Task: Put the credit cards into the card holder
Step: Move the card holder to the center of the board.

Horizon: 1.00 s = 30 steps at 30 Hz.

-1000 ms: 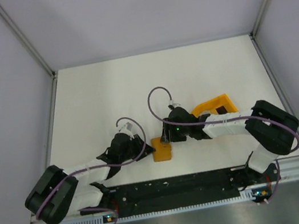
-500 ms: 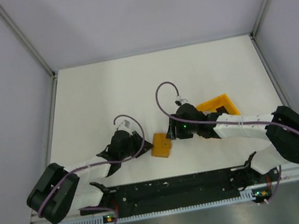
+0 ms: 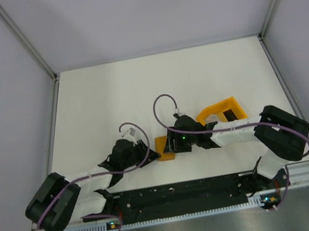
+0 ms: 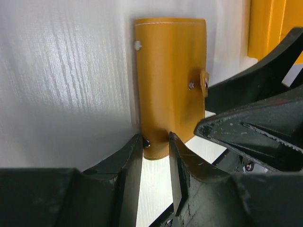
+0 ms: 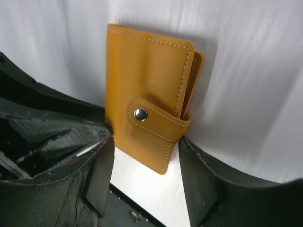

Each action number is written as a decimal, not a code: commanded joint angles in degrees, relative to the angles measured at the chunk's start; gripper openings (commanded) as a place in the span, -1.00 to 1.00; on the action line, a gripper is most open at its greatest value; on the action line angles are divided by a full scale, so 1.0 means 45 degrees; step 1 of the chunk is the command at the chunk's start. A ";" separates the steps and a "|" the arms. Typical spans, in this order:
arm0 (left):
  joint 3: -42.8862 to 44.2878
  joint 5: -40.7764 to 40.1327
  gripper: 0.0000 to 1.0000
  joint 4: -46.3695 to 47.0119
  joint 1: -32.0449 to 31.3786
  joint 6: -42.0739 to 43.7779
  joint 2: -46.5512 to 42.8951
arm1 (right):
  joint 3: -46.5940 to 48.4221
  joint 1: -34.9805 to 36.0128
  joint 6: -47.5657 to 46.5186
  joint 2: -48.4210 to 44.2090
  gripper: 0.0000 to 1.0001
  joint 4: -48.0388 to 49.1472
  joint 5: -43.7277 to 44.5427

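The card holder (image 3: 163, 148) is a small orange wallet, snapped shut, lying on the white table between my two grippers. In the right wrist view the card holder (image 5: 147, 94) shows its strap and snap. My right gripper (image 5: 147, 146) straddles its near end, one fingertip against each long edge. In the left wrist view the card holder (image 4: 168, 75) shows its plain back with rivets. My left gripper (image 4: 155, 142) has its jaws a little apart, and their tips sit over the wallet's near edge without pinching it. The credit cards are out of view.
An orange angular stand (image 3: 220, 110) with a dark part sits just right of the right wrist; the orange stand (image 4: 272, 28) also shows at the left wrist view's top right. The black arm-base rail (image 3: 180, 194) runs along the near edge.
The right arm drew back to the right, then reached out to the wallet again. The wallet slid slightly up and left and turned. The left jaws widened a little.
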 commanded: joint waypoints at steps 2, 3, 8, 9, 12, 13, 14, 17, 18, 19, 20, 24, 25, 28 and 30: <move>-0.0259 -0.0120 -0.32 0.0642 -0.0056 -0.0297 0.0187 | 0.2074 -0.0036 -0.0838 0.1247 0.12 0.0039 -0.0033; -0.0240 -0.0237 -0.32 0.0661 -0.0037 -0.0355 0.0207 | 0.2368 -0.0133 -0.1033 0.1423 0.12 -0.0253 -0.0013; 0.0053 -0.0452 -0.35 0.0468 -0.0056 -0.0629 0.0207 | 0.2918 -0.0680 -0.1620 0.1893 0.13 -0.0920 0.0046; 0.0112 -0.0550 -0.35 0.0311 -0.0037 -0.0533 0.0168 | 0.2937 -0.0778 -0.1718 0.1893 0.13 -0.0920 0.0007; 0.0209 -0.1251 -0.34 -0.0528 -0.0017 -0.0201 -0.0124 | 0.2879 -0.0838 -0.2186 0.1543 0.13 -0.1778 0.0377; 0.0229 -0.1409 -0.33 -0.0724 -0.0036 -0.0084 -0.0203 | 0.2859 -0.0857 -0.2400 0.1329 0.14 -0.2012 0.0533; 0.0229 -0.1468 -0.32 -0.0784 -0.0036 -0.0063 -0.0261 | 0.2898 -0.0857 -0.2557 0.1133 0.14 -0.2285 0.0689; 0.0346 -0.1391 -0.21 -0.1017 -0.0036 -0.0004 -0.0418 | 0.3015 -0.0857 -0.3142 0.0314 0.14 -0.3163 0.1409; 0.0443 -0.1410 -0.18 -0.1289 -0.0036 0.0034 -0.0534 | 0.3016 -0.0857 -0.3357 0.0002 0.15 -0.3360 0.1664; 0.0560 -0.1468 -0.16 -0.1563 -0.0036 0.0131 -0.0709 | 0.2996 -0.0857 -0.3495 -0.0272 0.16 -0.3555 0.1976; 0.0677 -0.1566 -0.14 -0.1855 -0.0036 0.0229 -0.0866 | 0.2996 -0.0857 -0.3709 -0.0507 0.16 -0.3712 0.2211; 0.1244 -0.2540 -0.09 -0.3125 -0.0017 0.0679 -0.1589 | 0.3697 -0.0857 -0.4744 -0.0842 0.16 -0.4453 0.2662; 0.1380 -0.2814 -0.09 -0.3399 0.0002 0.0737 -0.1667 | 0.3989 -0.0838 -0.4939 -0.0764 0.14 -0.4649 0.2721; 0.1713 -0.3246 -0.09 -0.3947 -0.0017 0.0836 -0.1824 | 0.4518 -0.0546 -0.5291 -0.0491 0.10 -0.5041 0.3248; 0.1870 -0.3246 -0.11 -0.4143 0.0002 0.0836 -0.1805 | 0.4869 -0.0292 -0.5429 -0.0237 0.07 -0.5080 0.3424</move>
